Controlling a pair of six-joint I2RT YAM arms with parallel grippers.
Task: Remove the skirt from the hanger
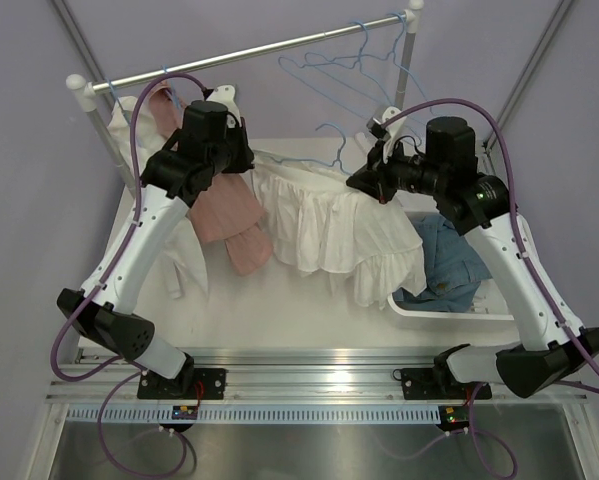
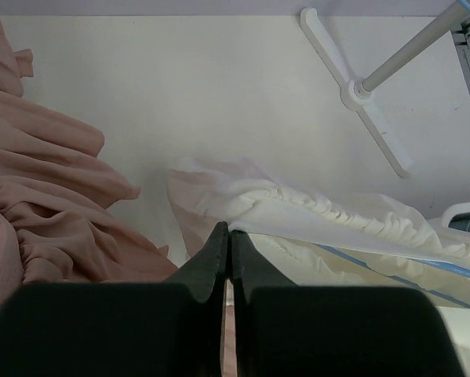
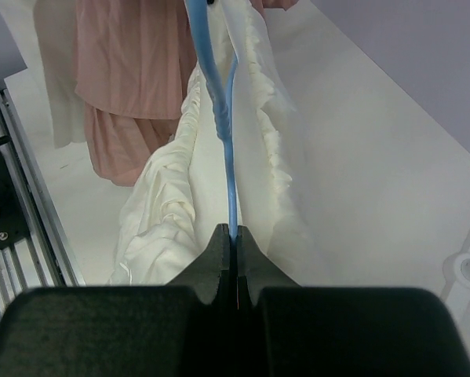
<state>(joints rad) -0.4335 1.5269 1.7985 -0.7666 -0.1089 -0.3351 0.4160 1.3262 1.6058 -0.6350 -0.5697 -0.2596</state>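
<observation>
Fabric of white skirt (image 1: pixel 329 225) seems soft, light; we would pinch its waistband (image 2: pixel 297 206). Right gripper (image 3: pixel 235 236) clamps blue hanger (image 3: pixel 223 118); left gripper (image 2: pixel 228 236) is closed beside that waistband.

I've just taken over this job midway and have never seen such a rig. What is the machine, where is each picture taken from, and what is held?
These are two robot arms, left and right, bolted at the near edge of a white table. The overhead picture looks down from above and behind them; the other two come from a camera on each wrist, with that arm's black fingers at the bottom. Behind stands a metal clothes rail, a pink garment hanging at its left end. A white plastic basket on the right holds blue denim clothing. The right hand is shut on the thin blue wire hanger that carries the white ruffled skirt. The left hand is shut too, apparently pinching the skirt's edge.
</observation>
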